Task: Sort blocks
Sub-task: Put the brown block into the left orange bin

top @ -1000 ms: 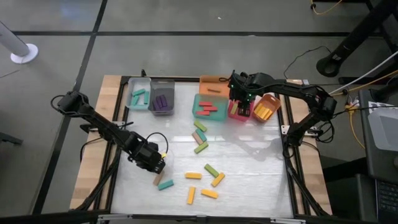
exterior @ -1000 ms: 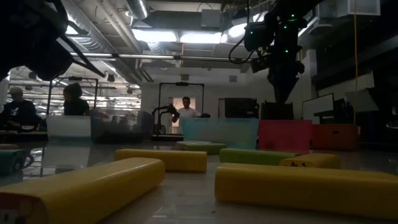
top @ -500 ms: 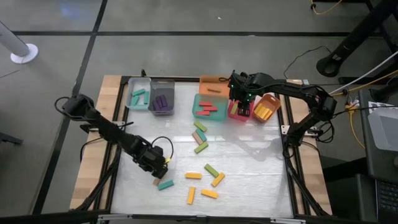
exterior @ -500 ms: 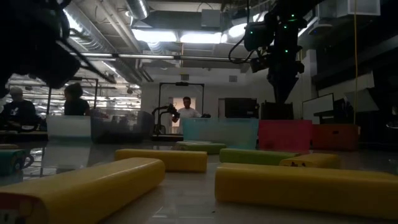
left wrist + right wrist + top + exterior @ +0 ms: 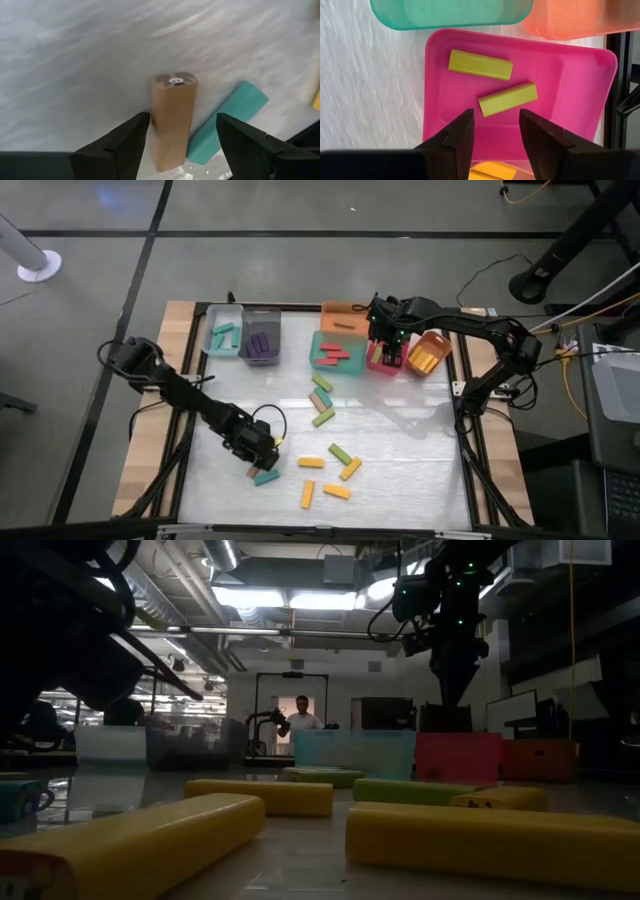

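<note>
Brown, and lying flat on the white table (image 5: 400, 430), one block (image 5: 172, 120) sits between the spread fingers (image 5: 125, 145) of the left gripper (image 5: 262, 456); its jaws stand wide with a gap on each side of the block, touching nothing. A teal block (image 5: 227, 122) lies just beside the brown one, angled away from it. From above, both blocks sit at the near left of the table, the teal one (image 5: 266, 477) just nearer than the gripper. The left arm reaches in from the table's left edge, stretched low and diagonally toward the near middle.

Over at the far right, the right gripper (image 5: 388, 352) hangs above a pink bin (image 5: 580, 95) with its jaws partly apart and nothing between them. Two olive-green blocks (image 5: 507, 99) lie in that bin beneath the fingers. The right arm bends in from the table's right side along the far row of bins.

Loose blocks remain on the table: a cluster of green and brown ones (image 5: 321, 400) near the middle, and yellow ones (image 5: 336, 491) with a green one toward the near edge.
</note>
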Controlling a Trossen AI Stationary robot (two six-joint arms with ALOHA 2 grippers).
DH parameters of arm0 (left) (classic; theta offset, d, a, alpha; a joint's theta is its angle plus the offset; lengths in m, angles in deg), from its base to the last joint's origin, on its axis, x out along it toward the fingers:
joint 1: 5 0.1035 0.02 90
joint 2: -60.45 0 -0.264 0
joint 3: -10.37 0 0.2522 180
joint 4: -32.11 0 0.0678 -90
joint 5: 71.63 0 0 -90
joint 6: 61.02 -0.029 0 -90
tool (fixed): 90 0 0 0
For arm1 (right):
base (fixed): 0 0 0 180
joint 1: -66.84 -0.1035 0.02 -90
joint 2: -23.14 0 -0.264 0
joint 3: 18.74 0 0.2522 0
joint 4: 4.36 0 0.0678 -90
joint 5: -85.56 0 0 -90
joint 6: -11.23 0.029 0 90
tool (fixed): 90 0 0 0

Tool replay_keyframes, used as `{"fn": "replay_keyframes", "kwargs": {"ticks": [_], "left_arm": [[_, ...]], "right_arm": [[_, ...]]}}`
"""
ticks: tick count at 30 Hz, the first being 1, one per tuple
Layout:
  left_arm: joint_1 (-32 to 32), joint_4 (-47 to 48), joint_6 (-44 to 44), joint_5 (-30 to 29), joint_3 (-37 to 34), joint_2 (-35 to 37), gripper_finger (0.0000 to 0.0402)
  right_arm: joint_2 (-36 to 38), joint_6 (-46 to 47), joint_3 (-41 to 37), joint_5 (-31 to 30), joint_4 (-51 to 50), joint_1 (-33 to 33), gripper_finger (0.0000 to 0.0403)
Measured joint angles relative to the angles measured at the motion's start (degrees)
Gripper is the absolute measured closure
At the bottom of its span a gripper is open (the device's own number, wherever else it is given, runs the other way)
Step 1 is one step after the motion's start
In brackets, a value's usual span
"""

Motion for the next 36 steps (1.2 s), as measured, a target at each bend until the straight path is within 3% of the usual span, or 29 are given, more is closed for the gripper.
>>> {"fn": "replay_keyframes", "kwargs": {"ticks": [7,18,24,29,36], "left_arm": [[0.69,2.9,6.07,1.11,0.23,-1.62,0.0191],[3.44,3.44,6.13,3.97,-0.03,-1.73,0.0324],[8.64,-3.44,0.43,4.98,-0.64,0.0,0.0324],[15.47,-4.42,-6.38,0.7,-0.7,3.54,0.031],[28.55,-13.37,-17.83,1.37,-0.57,7.13,0.0313]], "right_arm": [[0.0,0.03,0.0,0.02,-0.07,-0.01,0.0244],[0.0,2.25,3.74,0.42,-0.58,-0.03,0.0244],[0.0,2.25,8.92,0.42,-0.52,-0.03,0.0244],[0.02,2.25,12.97,1.42,-0.44,-0.03,0.0244],[0.02,6.64,15.32,13.3,-0.22,-0.03,0.0244]]}}
